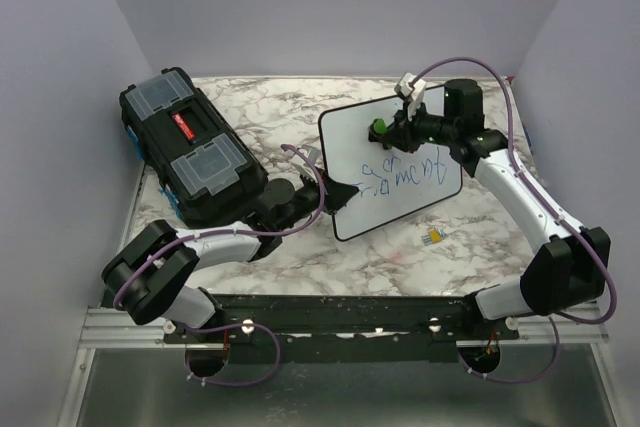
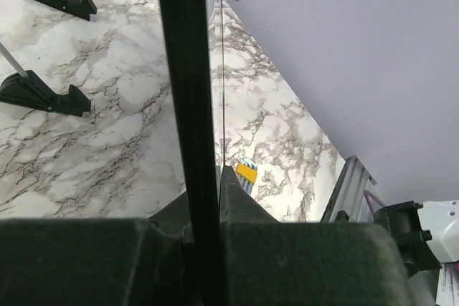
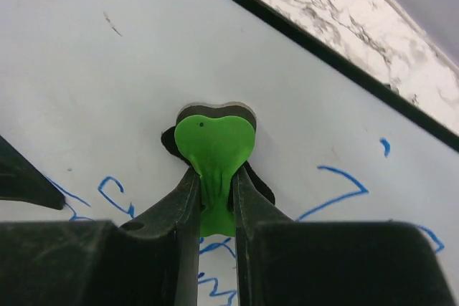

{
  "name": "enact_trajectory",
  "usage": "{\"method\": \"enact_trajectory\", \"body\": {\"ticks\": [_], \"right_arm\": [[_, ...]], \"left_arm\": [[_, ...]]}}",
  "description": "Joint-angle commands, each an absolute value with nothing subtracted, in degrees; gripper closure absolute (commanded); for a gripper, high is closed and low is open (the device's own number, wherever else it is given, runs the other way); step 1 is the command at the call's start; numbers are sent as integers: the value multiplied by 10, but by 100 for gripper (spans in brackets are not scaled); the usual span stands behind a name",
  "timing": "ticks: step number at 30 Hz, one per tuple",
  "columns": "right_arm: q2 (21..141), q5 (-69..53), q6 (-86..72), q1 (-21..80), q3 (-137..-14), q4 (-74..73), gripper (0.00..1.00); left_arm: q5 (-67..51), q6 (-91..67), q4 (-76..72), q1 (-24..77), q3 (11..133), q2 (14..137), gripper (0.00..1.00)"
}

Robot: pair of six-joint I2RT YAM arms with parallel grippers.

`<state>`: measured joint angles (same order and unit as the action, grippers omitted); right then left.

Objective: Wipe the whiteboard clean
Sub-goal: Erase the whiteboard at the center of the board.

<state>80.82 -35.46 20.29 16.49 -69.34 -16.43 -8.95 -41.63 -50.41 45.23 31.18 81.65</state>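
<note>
Pinching the green eraser [image 3: 214, 145] in our right gripper [image 3: 215, 185] flat against the whiteboard [image 1: 350, 137], whose frame edge our left gripper [image 2: 208, 177] clamps tight, we find the blue handwriting [image 1: 405, 172] just beside and behind the right jaws unwiped, so nearly all the erasing is left.

Blue writing [image 1: 405, 175] on the whiteboard [image 1: 350, 142] can be partly read from above. In the right wrist view it runs under the jaws and off the bottom edge, and the lower part of the green eraser [image 3: 214, 150] is hidden between them. Left wrist view shows the board edge-on, only a blurred black frame, face unseen; from above, the left gripper [image 1: 333, 194] is too dark at the board's edge to tell its fingers apart. Small yellow-striped item [image 1: 432, 237] on the worktop [image 1: 300, 247] can't be identified.
</note>
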Motion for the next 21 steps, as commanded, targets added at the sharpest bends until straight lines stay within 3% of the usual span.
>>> {"method": "enact_trajectory", "body": {"ticks": [1, 8, 16, 21], "right_arm": [[837, -449, 220, 201, -734, -193, 99], [784, -449, 329, 247, -652, -282, 99], [742, -298, 201, 171, -616, -136, 99], [786, -300, 171, 165, -667, -89, 99]], "left_arm": [[-120, -402, -573, 461, 328, 784, 100], [-120, -395, -568, 461, 324, 776, 100], [-123, -393, -566, 461, 320, 769, 100], [-122, -393, -564, 461, 321, 770, 100]]}}
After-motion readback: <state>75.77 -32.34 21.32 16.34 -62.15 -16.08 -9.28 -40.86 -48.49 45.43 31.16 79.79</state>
